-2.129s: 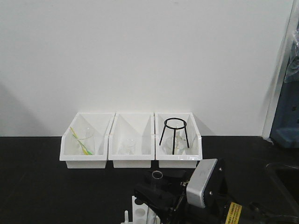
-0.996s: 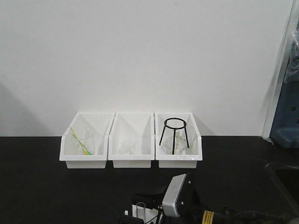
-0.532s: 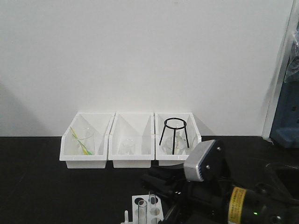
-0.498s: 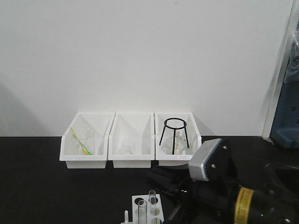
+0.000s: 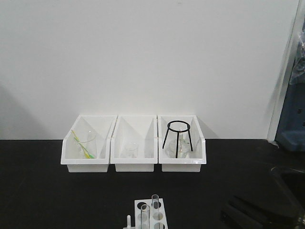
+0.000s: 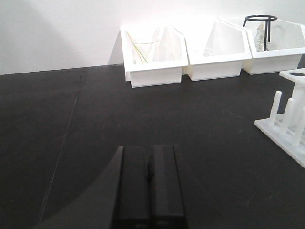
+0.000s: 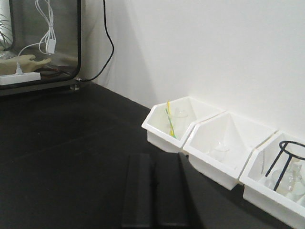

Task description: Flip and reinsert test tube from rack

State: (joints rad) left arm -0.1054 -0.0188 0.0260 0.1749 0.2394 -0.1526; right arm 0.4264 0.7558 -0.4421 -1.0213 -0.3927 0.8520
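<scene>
Two test tubes (image 5: 144, 213) sit in the rack (image 5: 148, 215); our left gripper (image 6: 151, 188) and right gripper (image 7: 154, 191) are closed, empty; we'd realign above the rim, descend plumb.

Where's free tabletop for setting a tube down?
Bare black table left of the rack, and a strip between the rack and the three bins. It is crowded at the rack itself, where two tubes stand.

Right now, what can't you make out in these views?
- Rack base and test tube bottoms: front view, cut by bottom edge.
- Rack holes: left wrist, cut by right edge.
- Glassware in right bin: too small, clear.
- Right arm: dark blur, front view corner.
</scene>
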